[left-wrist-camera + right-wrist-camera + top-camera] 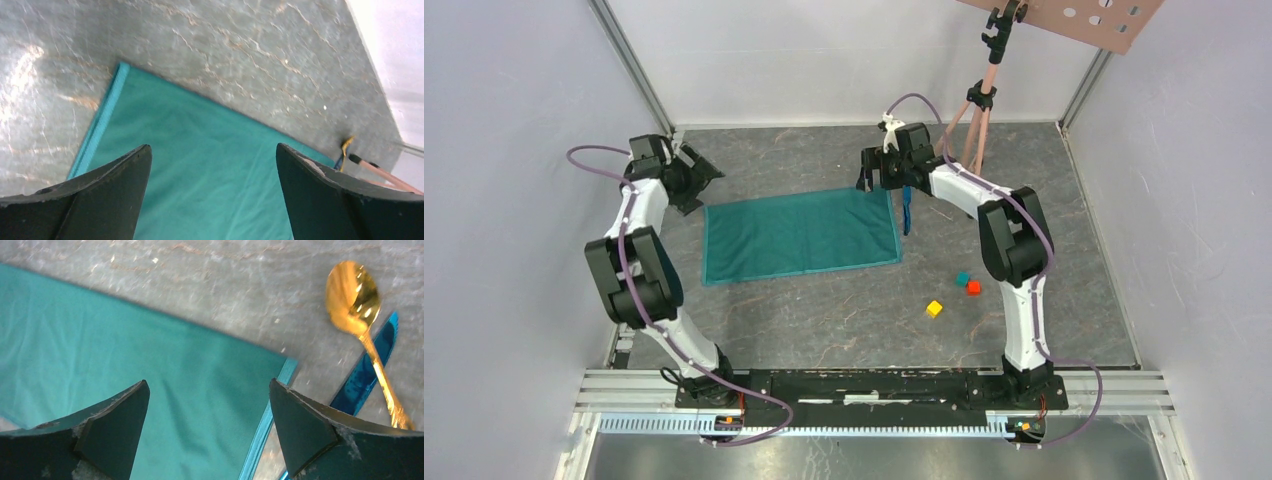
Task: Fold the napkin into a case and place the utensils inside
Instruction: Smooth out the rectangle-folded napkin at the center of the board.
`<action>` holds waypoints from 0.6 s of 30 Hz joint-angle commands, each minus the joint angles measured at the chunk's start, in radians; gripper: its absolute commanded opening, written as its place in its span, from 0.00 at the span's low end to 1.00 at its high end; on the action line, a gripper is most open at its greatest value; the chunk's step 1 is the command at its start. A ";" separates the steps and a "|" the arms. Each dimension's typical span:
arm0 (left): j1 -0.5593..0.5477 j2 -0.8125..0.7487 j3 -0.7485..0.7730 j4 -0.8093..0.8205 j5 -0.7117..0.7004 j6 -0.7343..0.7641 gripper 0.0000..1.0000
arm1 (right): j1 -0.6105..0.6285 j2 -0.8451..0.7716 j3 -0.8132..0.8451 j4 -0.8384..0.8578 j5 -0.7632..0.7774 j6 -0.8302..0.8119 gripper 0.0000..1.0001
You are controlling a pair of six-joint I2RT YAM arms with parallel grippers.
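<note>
The teal napkin [799, 237] lies flat on the grey table as a wide rectangle. My left gripper [696, 180] hovers open over its far left corner; in the left wrist view the cloth [200, 165] fills the gap between the fingers [100, 200]. My right gripper [876, 178] hangs open above the far right corner, with only napkin [150, 375] between its tips [209, 385]. Just right of that corner, on the bare table, lie the gold spoon [355, 295] and the blue knife [367, 372], the spoon crossing over the knife. The knife [906, 210] also shows from above.
Three small cubes sit right of the napkin: yellow [934, 308], red [973, 287] and teal [963, 278]. A tripod [979, 110] stands at the back right, behind the right gripper. White walls enclose the table on three sides.
</note>
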 commanded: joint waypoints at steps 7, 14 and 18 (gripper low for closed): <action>-0.007 -0.055 -0.182 -0.043 0.142 0.012 1.00 | 0.116 -0.253 -0.339 0.118 -0.120 0.021 0.98; -0.005 -0.026 -0.215 -0.098 -0.008 0.058 1.00 | 0.117 -0.271 -0.476 0.162 -0.175 0.003 0.97; -0.006 0.011 -0.222 -0.134 -0.059 0.040 1.00 | 0.117 -0.283 -0.550 0.163 -0.129 -0.018 0.97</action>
